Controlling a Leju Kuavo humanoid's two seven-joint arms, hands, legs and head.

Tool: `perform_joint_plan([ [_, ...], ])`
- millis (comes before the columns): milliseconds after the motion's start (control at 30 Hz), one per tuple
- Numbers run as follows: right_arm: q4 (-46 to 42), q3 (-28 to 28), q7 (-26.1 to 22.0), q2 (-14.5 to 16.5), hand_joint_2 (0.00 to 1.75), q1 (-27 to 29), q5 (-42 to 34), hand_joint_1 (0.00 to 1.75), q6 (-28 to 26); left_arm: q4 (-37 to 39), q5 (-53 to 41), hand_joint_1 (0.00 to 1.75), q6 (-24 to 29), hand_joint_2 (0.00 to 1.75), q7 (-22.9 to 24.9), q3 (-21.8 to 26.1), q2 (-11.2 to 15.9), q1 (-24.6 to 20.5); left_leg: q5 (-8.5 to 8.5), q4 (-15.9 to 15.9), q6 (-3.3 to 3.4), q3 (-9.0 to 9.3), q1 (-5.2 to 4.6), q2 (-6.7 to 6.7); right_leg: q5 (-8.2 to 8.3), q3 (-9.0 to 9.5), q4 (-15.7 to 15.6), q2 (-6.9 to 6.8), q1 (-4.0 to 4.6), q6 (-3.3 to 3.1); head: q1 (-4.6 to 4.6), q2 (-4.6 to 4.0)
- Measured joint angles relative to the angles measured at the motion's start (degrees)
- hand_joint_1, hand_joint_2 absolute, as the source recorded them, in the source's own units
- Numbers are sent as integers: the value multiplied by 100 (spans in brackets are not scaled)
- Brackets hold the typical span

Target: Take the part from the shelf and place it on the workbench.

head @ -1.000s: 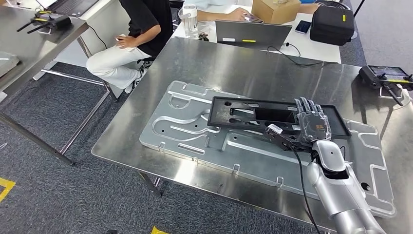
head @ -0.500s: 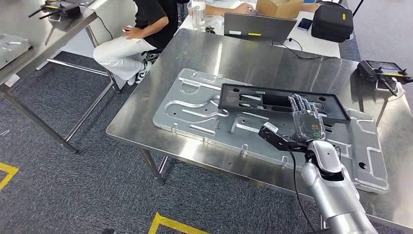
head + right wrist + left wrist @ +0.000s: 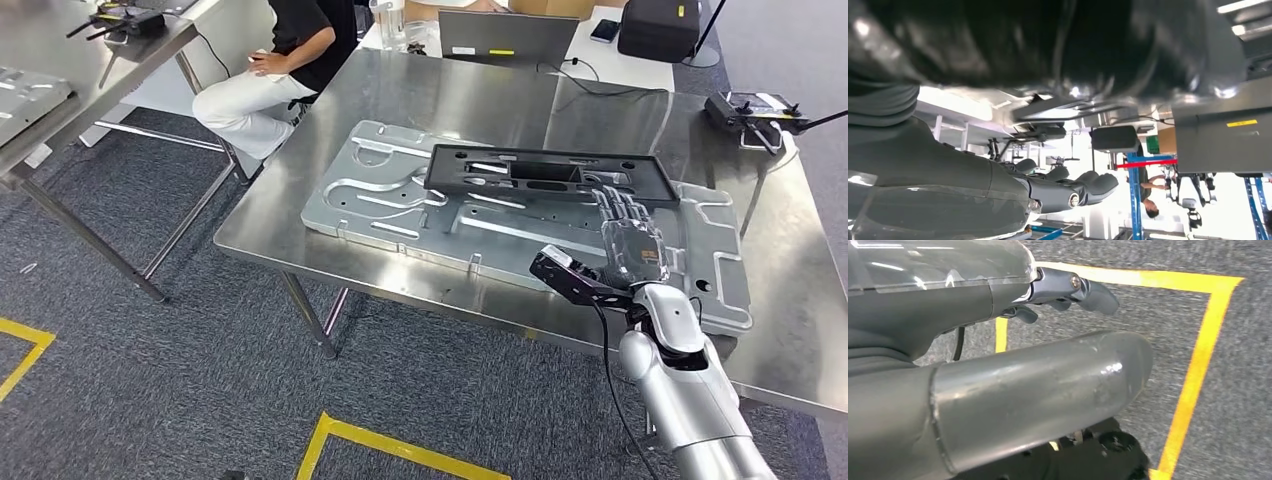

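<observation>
The black flat part [image 3: 545,173] lies on a large silver plate [image 3: 400,200] on the steel workbench [image 3: 470,100]. My right hand [image 3: 630,245] hovers over the plate's near side with its fingers stretched out flat. It holds nothing, and its fingertips stop just short of the part's near edge. The right wrist view looks along the right hand [image 3: 998,195] upside down, with the room behind. My left hand [image 3: 998,340] hangs over the carpet floor, fingers apart and holding nothing.
A person [image 3: 270,70] sits at the bench's far left corner. A laptop [image 3: 505,35] and a black bag [image 3: 660,25] stand on the table behind. A controller [image 3: 750,108] lies at the bench's right. Another table [image 3: 60,70] stands left. Yellow tape [image 3: 400,445] marks the floor.
My right hand has come off the black part and drawn back toward the bench's front edge. The part stays on the plate. The whole view has shifted as the camera moved.
</observation>
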Motion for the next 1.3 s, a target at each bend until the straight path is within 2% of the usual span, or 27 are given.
perform_joint_plan([
  [33,-5,0,0,2,0,5,0,0,0,0,0,0,1,0,0,1,1,-1,-124,333,-11,-48,1,0,71,-101,10,0,14,-3,0,1],
  [67,-7,0,0,3,0,10,0,0,0,0,0,0,1,0,0,1,2,-2,-102,518,-11,-21,0,0,139,-201,21,1,27,-2,0,1],
  [100,-8,0,0,3,0,15,0,0,0,0,0,0,1,0,0,2,3,-2,28,517,1,99,-3,0,206,-298,32,2,38,4,0,0],
  [167,-17,0,0,4,0,19,0,0,-1,-1,0,0,2,0,0,2,11,-11,277,-56,78,642,-25,-4,334,-458,53,7,54,24,0,1],
  [233,-43,0,0,9,0,17,0,0,-7,-1,1,0,4,0,-1,2,25,-31,200,-927,170,1279,-65,-6,446,-539,65,2,71,67,2,0],
  [267,-57,0,0,11,0,17,0,0,-11,-1,1,0,5,0,-2,2,32,-38,124,-1206,205,1457,-87,-6,502,-549,56,-7,67,96,4,0],
  [300,-69,0,0,11,0,19,0,0,-17,0,2,0,5,0,-2,3,31,-40,107,-1348,233,1513,-103,-6,563,-553,33,-15,64,130,4,0],
  [367,-101,0,0,13,0,49,0,0,-35,1,2,0,5,0,2,6,26,-35,243,-1406,312,1441,-86,13,586,-581,11,-13,48,201,3,1],
  [400,-127,0,-1,13,0,79,1,0,-55,2,4,0,5,0,4,8,22,-34,330,-1432,368,1388,-69,28,442,-621,92,0,40,236,5,1],
  [500,-260,0,2,16,0,236,4,0,-197,2,15,0,10,0,8,12,19,-23,570,-1445,450,1136,-52,53,-431,-827,946,27,-5,330,13,0],
  [533,-329,0,3,20,0,322,9,0,-269,2,18,0,15,0,8,14,19,-17,643,-1432,442,1029,-51,53,-590,-871,1301,26,-20,358,14,0],
  [567,-406,0,1,27,0,423,20,0,-349,2,21,0,20,0,9,17,17,-13,711,-1411,429,919,-46,52,-601,-860,1548,26,-36,382,15,0],
  [600,-491,0,-2,38,0,531,36,0,-429,2,25,0,27,0,10,20,14,-11,769,-1382,412,809,-40,52,-492,-766,1620,26,-49,400,15,0],
  [667,-693,0,-10,67,0,741,78,0,-587,2,38,0,48,0,13,31,2,-8,856,-1299,362,615,-26,53,-228,-294,1170,23,-74,414,14,1],
  [733,-936,0,-17,103,0,950,134,0,-738,2,61,0,75,0,16,51,-9,-6,922,-1216,294,480,-31,54,-301,279,370,22,-59,380,12,0],
  [767,-1061,0,-17,123,0,1071,170,0,-821,2,73,0,87,0,16,66,-12,-5,961,-1195,255,445,-32,55,-391,447,93,23,-40,347,11,0],
  [833,-1296,0,-30,174,0,1372,251,0,-985,2,106,0,105,0,16,107,-20,5,1048,-1208,171,417,-23,53,-436,498,-80,21,-7,255,8,1],
  [867,-1396,0,-60,209,0,1536,278,0,-1063,2,121,0,112,0,16,126,-23,12,1032,-1195,137,402,-10,48,-390,469,-93,5,-8,206,9,1],
  [900,-1505,0,-125,257,0,1722,268,0,-1148,3,138,0,117,0,16,145,-29,23,905,-1110,106,361,0,42,-336,432,-104,-10,-12,147,8,0],
  [967,-1715,0,-336,379,0,2135,122,0,-1336,4,172,0,125,0,16,176,-42,43,373,-641,62,224,20,35,-222,329,-121,-37,-14,49,4,1],
  [1033,-1901,-1,-625,528,0,2604,-235,0,-1510,4,229,0,136,0,10,220,-49,52,-120,63,33,91,26,35,-118,189,-108,-41,9,15,2,0],
  [1067,-1975,-10,-799,606,0,2847,-501,0,-1575,4,261,0,143,0,5,247,-49,54,-189,313,26,95,26,35,-68,110,-95,-45,19,15,2,1],
  [1100,-2039,-27,-971,685,0,3079,-808,0,-1618,4,290,0,153,0,0,274,-49,57,-126,389,27,176,26,35,-22,30,-78,-49,28,19,2,1],
  [1133,-2096,-56,-1145,761,0,3301,-1140,0,-1649,4,313,0,163,0,-5,298,-50,63,22,261,41,358,25,34,21,-53,-56,-51,32,26,2,1],
  [1167,-2141,-95,-1300,831,0,3496,-1431,0,-1664,4,332,0,174,0,-8,320,-51,69,169,-46,64,629,23,28,60,-130,-31,-48,35,36,2,1],
  [1233,-2200,-190,-1552,960,0,3804,-1971,0,-1642,3,366,0,194,0,-12,365,-53,71,231,-877,124,1218,-3,-7,138,-260,22,-35,44,74,3,0],
  [1300,-2193,-339,-1762,1096,0,4050,-2467,0,-1570,2,408,0,215,0,-17,411,-57,69,133,-1353,169,1487,-42,-39,231,-322,26,-30,40,134,3,0],
])
